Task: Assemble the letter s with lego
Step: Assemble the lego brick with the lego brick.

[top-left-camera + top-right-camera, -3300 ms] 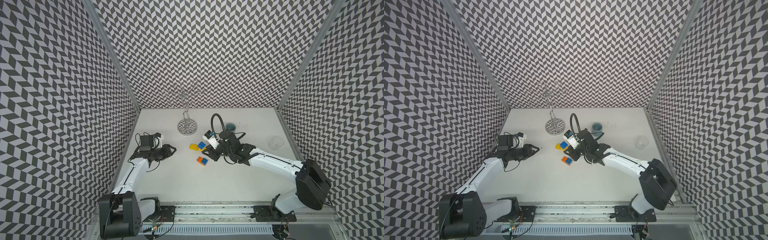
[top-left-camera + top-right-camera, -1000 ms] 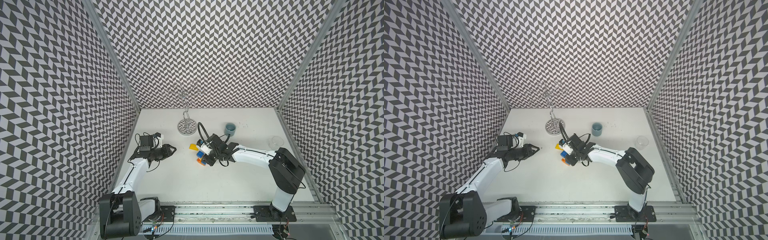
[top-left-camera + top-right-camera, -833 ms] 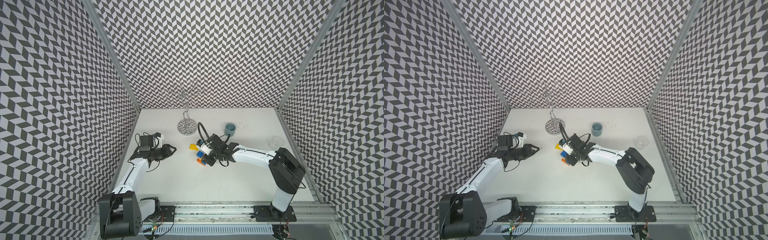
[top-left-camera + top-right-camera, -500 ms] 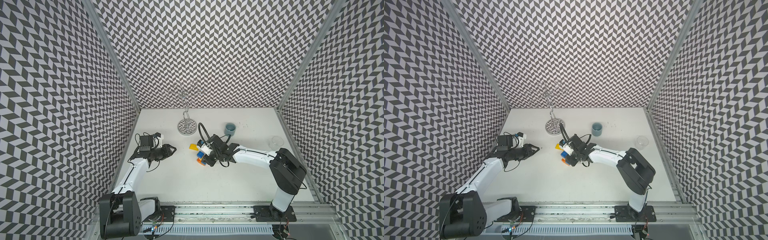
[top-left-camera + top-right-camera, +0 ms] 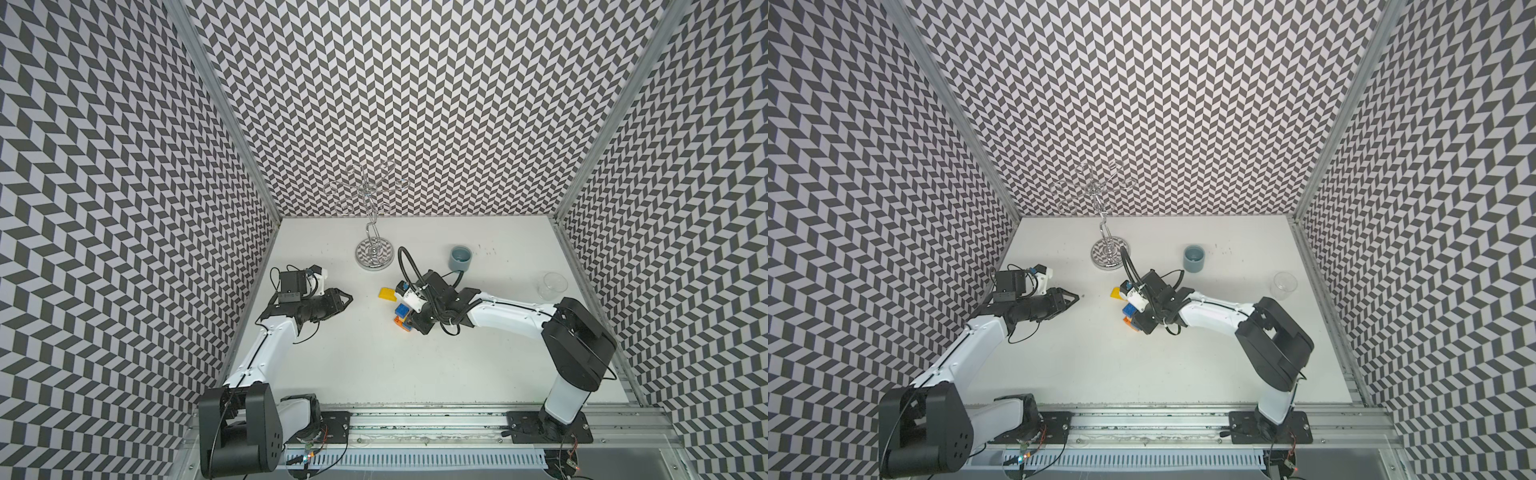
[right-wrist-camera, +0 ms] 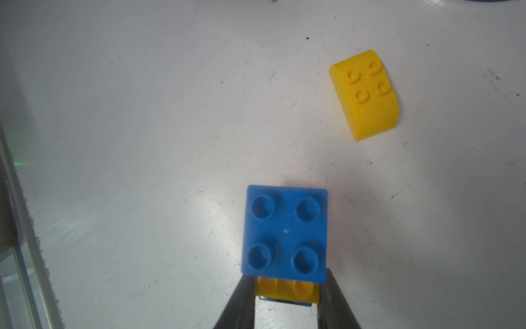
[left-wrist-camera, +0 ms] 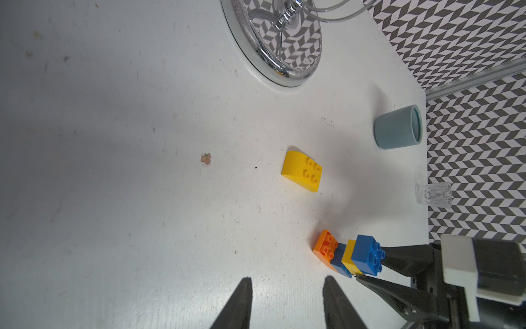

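Brick stack (image 5: 402, 317) (image 5: 1129, 316) stands about mid-table, four bricks joined. The orange brick is lowest and seems to sit on the white table (image 5: 415, 374). Above it come blue, then yellow, then a square blue brick on top.

- The left wrist view shows the brick stack (image 7: 350, 256) stepped: the orange end juts out to one side with its studs bare, and the top blue brick is offset the other way.
- In the right wrist view the top blue brick's four studs are uncovered (image 6: 284, 232), with the yellow layer's studs peeking out just beneath it.
- A loose yellow brick (image 5: 387, 294) (image 5: 1116, 293) (image 7: 301, 172) (image 6: 365, 95) with a curved top and four studs lies flat, just left of the stack and a little farther back. It touches nothing.

The right gripper (image 5: 409, 321) (image 5: 1138, 319) (image 6: 287, 287) reaches in from the right. Its fingers are pressed against opposite sides of the stack at the yellow layer, under the top blue brick, pinching it. The left wrist view confirms this grip (image 7: 370, 266).

The left gripper (image 5: 349, 297) (image 5: 1075, 297) (image 7: 286, 282) sits well to the left of the stack and points toward it. Its fingers are slightly spread over bare table and hold nothing.

Around them:
- A grey-blue cup (image 5: 460, 257) (image 5: 1193, 258) (image 7: 398, 131) stands farther back and to the right of the stack.
- A clear glass (image 5: 552, 285) (image 5: 1284, 285) stands near the right edge.
- A chrome stand (image 5: 374, 252) (image 5: 1109, 253) is at the far side, just left of centre.
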